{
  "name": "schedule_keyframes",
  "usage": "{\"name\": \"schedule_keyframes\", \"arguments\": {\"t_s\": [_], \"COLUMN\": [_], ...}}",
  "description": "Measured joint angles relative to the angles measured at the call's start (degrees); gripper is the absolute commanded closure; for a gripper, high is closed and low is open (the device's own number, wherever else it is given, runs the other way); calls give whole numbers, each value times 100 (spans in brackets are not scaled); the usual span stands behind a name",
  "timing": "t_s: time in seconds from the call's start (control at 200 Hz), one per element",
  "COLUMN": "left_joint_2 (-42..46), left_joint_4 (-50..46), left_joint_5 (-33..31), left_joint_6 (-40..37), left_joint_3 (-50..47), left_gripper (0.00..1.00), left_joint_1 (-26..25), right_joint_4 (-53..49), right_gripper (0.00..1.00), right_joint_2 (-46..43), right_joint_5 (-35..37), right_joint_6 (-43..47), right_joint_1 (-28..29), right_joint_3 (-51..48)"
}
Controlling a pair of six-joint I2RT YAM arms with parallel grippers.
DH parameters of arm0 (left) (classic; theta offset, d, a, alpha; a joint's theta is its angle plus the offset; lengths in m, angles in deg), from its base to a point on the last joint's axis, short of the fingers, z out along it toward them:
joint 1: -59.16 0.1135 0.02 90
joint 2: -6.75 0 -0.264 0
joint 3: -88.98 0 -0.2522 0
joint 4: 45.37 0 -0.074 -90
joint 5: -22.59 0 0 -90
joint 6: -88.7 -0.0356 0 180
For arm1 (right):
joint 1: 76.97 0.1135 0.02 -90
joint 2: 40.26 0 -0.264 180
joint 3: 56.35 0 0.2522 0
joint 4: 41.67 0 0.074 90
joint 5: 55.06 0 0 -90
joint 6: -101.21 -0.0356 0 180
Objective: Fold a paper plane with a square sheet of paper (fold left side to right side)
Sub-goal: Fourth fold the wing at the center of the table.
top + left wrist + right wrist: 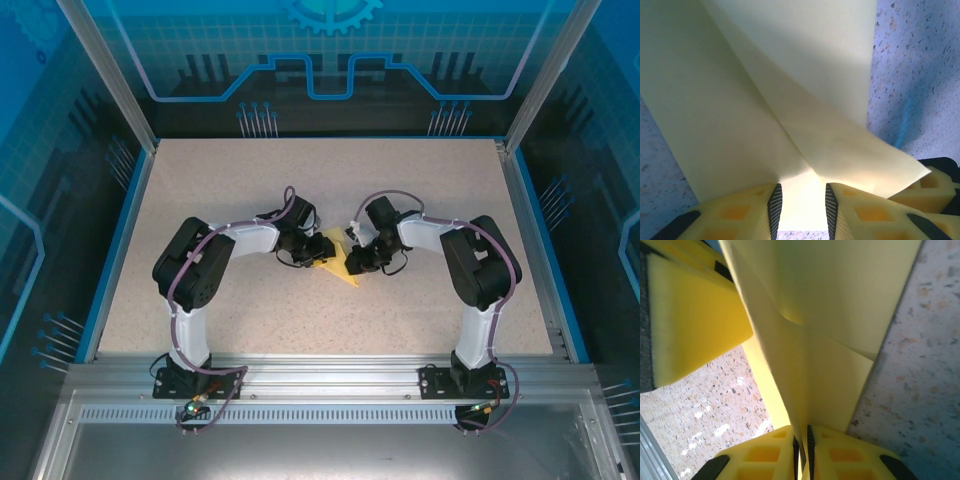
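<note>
Top external, table: speckled beige tabletop (250, 200) carries the work at its middle, between the two arms.
Paper: thin bright-yellow creased paper sheet (335, 264) lies there with one flap raised, likely mid-fold.
Left gripper (802, 207): jaws apart, straddling the sheet, seemingly to steady it.
Right gripper (802, 442): pads pinched together on a flap edge, probably to carry it over.

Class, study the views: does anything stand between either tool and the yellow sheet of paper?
Nothing visible does. The right tool pinches a fold of the square sheet of paper, and the sheet reaches right into the open gap of the left tool.
</note>
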Motion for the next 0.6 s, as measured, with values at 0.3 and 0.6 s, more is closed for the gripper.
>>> {"name": "schedule_keyframes", "arguments": {"t_s": [0.3, 0.6], "left_joint_2": [0, 0], "left_joint_4": [-2, -4], "left_joint_5": [-2, -4], "left_joint_6": [0, 0], "left_joint_3": [0, 0], "left_gripper": [66, 67], "left_joint_1": [0, 0], "right_joint_4": [-44, -164], "right_gripper": [87, 87], "right_joint_2": [114, 225], "right_joint_5": [-190, -431], "right_joint_6": [192, 457], "right_joint_1": [-26, -107], "right_joint_3": [87, 236]}}
